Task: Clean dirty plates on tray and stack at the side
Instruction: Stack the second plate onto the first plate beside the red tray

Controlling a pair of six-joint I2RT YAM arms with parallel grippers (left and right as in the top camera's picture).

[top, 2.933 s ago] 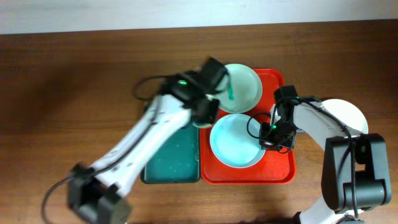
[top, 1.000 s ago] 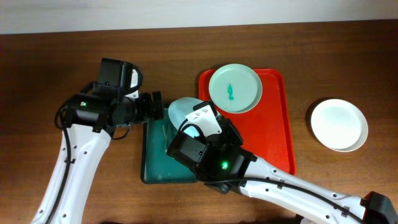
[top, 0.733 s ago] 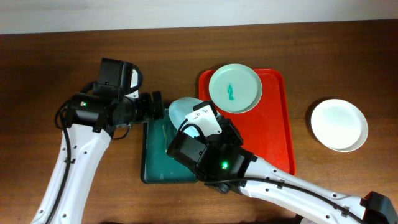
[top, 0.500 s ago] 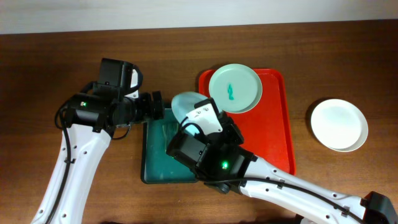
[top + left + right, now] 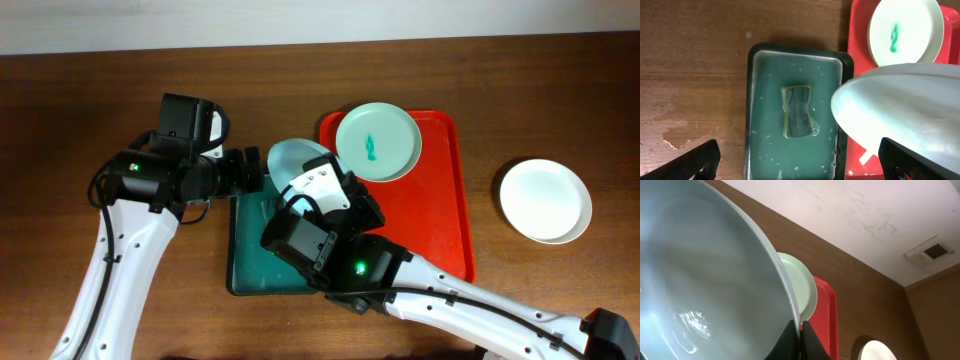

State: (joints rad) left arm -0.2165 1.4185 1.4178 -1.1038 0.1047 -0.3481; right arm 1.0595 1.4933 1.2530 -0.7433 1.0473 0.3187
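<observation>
now, right jaws: clamping rim of pale round shallow plate point(image 5: 705, 280)
left jaws: gaping wide, gripping nothing

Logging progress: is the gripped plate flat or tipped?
Tipped: the right gripper pinches the plate by its rim; overhead it looks oval, not round.

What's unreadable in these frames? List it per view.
Held pale round plate: whether its face is clean. Overhead, the right gripper covers most of it; right wrist, too close and blurred.
Rectangular green sponge: hidden overhead under the right arm.
Dark green rectangular tray: overhead, partly covered by that arm.
Left gripper: fingers cut off by the left wrist view's bottom edge.
</observation>
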